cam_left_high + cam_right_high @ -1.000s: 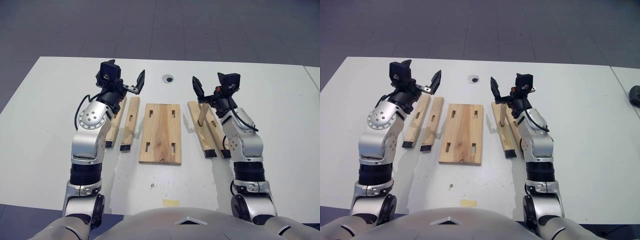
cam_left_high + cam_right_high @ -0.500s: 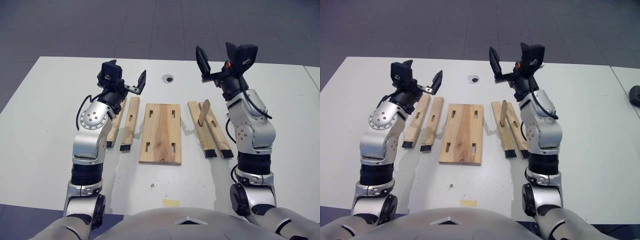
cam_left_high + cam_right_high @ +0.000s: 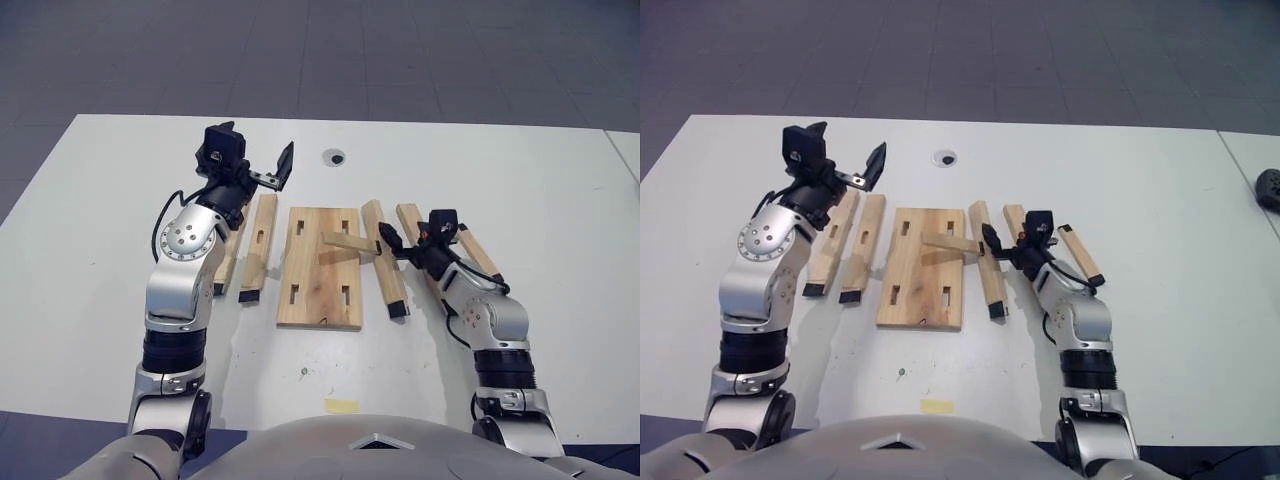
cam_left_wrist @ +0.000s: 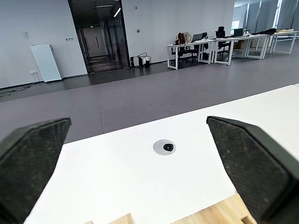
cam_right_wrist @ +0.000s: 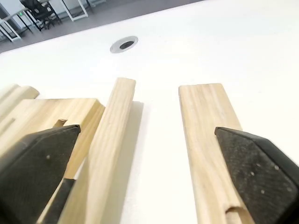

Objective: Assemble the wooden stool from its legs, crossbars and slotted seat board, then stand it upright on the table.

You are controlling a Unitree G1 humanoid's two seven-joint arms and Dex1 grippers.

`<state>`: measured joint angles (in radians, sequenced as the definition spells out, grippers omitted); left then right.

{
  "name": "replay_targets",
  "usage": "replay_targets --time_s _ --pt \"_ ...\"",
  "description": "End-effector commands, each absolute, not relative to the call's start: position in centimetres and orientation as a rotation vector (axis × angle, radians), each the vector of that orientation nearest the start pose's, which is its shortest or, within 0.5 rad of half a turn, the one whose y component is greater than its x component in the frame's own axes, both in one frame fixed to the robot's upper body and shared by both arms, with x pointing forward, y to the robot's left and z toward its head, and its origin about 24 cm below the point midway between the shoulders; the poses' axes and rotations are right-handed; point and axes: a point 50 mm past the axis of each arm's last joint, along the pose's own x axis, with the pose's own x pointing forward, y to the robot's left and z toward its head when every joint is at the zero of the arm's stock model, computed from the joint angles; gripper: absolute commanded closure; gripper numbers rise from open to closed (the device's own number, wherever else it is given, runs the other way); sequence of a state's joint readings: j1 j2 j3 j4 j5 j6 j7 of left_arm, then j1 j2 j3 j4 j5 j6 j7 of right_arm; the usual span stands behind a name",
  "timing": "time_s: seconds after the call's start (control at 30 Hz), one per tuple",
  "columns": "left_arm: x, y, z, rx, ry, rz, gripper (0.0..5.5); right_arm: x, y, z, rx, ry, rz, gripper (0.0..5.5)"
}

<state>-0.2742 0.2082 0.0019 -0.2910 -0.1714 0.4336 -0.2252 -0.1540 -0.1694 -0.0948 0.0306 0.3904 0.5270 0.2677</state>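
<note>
The slotted seat board [image 3: 320,280] lies flat mid-table. Two legs [image 3: 246,245] lie side by side to its left. Above their far ends my left gripper [image 3: 250,165] hovers open and holds nothing. A short crossbar [image 3: 346,244] lies tilted across the board's right edge. One leg [image 3: 384,262] rests against that edge, another leg [image 3: 410,218] lies beside it, and a third piece [image 3: 479,254] lies farther right. My right gripper [image 3: 423,240] sits low over these, open, its fingers [image 5: 32,163] straddling two leg ends [image 5: 110,135] without gripping them.
A round cable grommet [image 3: 335,156] is set in the white table [image 3: 540,200] beyond the board. A strip of tape [image 3: 341,405] sticks near the front edge. Bare table stretches to the far left and far right.
My right arm swung up, then dropped low to the table. The right-hand legs have been spread apart and shifted. The crossbar that stood upright now lies across the seat board. The left arm kept still.
</note>
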Motion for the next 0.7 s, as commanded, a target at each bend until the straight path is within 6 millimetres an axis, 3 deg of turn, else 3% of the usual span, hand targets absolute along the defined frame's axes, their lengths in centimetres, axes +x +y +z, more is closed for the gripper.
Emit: replay_targets --time_s 0.03,0.13,0.27,0.5,0.7 --pt "28.4 14.0 13.8 0.054 -0.084 -0.348 0.1 28.1 -16.9 6.1 0.348 0.209 0.295 0.15" --pt "28.4 14.1 13.7 0.061 -0.079 -0.351 0.1 27.6 -16.2 6.9 0.374 0.163 0.352 0.15" --pt "28.6 14.4 14.1 0.079 -0.088 -0.347 0.1 25.3 -15.4 7.5 0.391 0.195 0.504 0.15" --pt "28.4 14.6 13.9 0.102 -0.067 -0.356 0.1 21.4 -15.3 3.9 0.288 0.564 0.605 0.33" --pt "28.2 14.2 13.6 0.115 -0.052 -0.368 0.1 21.2 -15.0 2.8 0.316 0.689 0.523 1.13"
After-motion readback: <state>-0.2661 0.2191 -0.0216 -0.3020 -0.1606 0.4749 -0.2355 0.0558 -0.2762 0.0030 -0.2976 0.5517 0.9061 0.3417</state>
